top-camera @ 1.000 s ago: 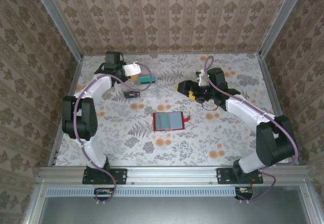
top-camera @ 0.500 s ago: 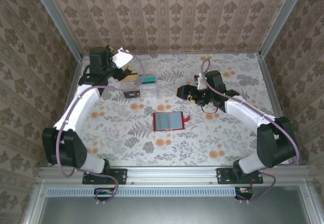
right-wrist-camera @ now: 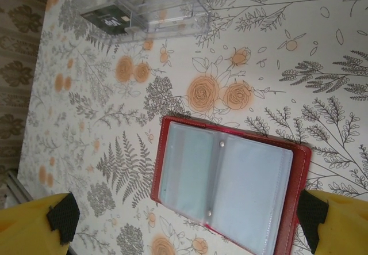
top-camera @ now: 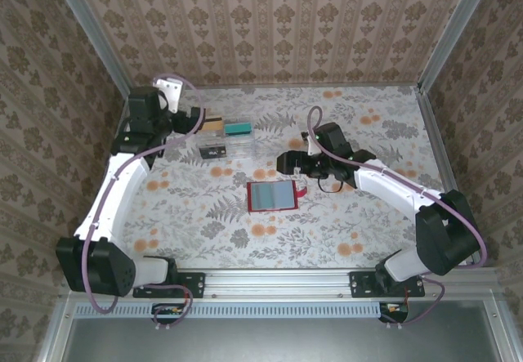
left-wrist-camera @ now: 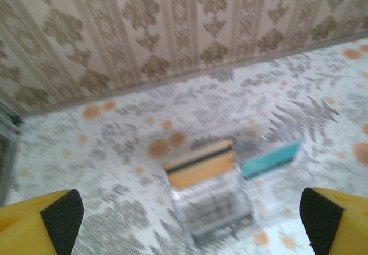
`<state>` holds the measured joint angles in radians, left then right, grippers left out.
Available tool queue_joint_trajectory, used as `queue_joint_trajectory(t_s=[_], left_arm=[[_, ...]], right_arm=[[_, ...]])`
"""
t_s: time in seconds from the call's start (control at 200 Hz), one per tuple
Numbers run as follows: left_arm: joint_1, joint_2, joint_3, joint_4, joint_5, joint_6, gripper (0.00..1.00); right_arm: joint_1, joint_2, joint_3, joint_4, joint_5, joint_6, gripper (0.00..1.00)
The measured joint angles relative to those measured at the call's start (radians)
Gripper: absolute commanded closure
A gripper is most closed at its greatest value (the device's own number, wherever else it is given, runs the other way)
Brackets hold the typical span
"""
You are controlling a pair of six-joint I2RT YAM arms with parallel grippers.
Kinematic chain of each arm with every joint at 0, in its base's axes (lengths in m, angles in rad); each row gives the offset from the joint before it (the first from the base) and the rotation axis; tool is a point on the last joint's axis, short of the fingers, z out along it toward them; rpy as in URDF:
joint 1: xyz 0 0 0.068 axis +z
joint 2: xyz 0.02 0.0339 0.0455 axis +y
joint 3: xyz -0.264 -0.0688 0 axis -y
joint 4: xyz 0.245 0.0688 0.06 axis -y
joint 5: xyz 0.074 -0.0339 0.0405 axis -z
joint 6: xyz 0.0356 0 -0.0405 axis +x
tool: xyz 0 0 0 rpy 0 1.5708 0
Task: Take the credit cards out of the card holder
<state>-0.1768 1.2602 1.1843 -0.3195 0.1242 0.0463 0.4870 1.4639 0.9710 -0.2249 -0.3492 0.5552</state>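
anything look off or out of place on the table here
Nothing stands out. The card holder lies open and flat, undamaged. The tan card, teal card and black card sit in the clear tray, nothing spilled.

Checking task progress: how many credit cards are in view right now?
3. Tan card and teal card side by side at the far end of the clear tray; black card at its near end. The open card holder looks empty, but one could be hidden.

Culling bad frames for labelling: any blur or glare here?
Left wrist: blurred throughout, tan card and teal card smeared. Right wrist: sharp, faint sheen on the card holder inside. Top external: sharp, evenly lit, no glare.
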Motion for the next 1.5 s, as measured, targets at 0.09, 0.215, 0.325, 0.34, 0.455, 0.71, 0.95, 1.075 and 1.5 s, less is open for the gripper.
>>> queue_joint_trajectory(t_s=[0.09, 0.215, 0.325, 0.34, 0.455, 0.71, 0.95, 1.075, 1.5], left_arm=[[-0.001, -0.053, -0.087, -0.009, 0.046, -0.087, 0.00], [-0.002, -0.086, -0.172, -0.011, 0.103, -0.215, 0.09], [-0.024, -0.088, -0.215, -0.012, 0.127, -0.325, 0.16], [-0.029, -0.088, -0.220, -0.012, 0.129, -0.332, 0.17], [-0.093, -0.088, -0.259, -0.008, 0.124, -0.443, 0.29], [-0.216, -0.008, -0.389, 0.044, 0.123, -0.662, 0.48], [-0.331, 0.120, -0.411, 0.096, 0.132, -0.778, 0.56], [-0.357, 0.174, -0.411, 0.130, 0.154, -0.809, 0.56], [-0.425, 0.335, -0.407, 0.178, 0.241, -0.838, 0.58]], right_arm=[[0.019, 0.000, 0.000, -0.008, 0.029, -0.007, 0.00], [0.038, 0.008, -0.006, -0.011, 0.063, -0.016, 0.09], [0.047, 0.028, -0.024, -0.011, 0.087, -0.033, 0.26], [0.048, 0.032, -0.027, -0.011, 0.090, -0.029, 0.29], [0.052, 0.058, -0.055, -0.011, 0.109, -0.044, 0.52], [0.079, 0.122, -0.065, -0.011, 0.137, -0.056, 0.69], [0.095, 0.160, -0.066, -0.011, 0.163, -0.059, 0.70], [0.103, 0.179, -0.075, -0.011, 0.178, -0.059, 0.70], [0.120, 0.212, -0.102, -0.003, 0.187, -0.051, 0.77]])
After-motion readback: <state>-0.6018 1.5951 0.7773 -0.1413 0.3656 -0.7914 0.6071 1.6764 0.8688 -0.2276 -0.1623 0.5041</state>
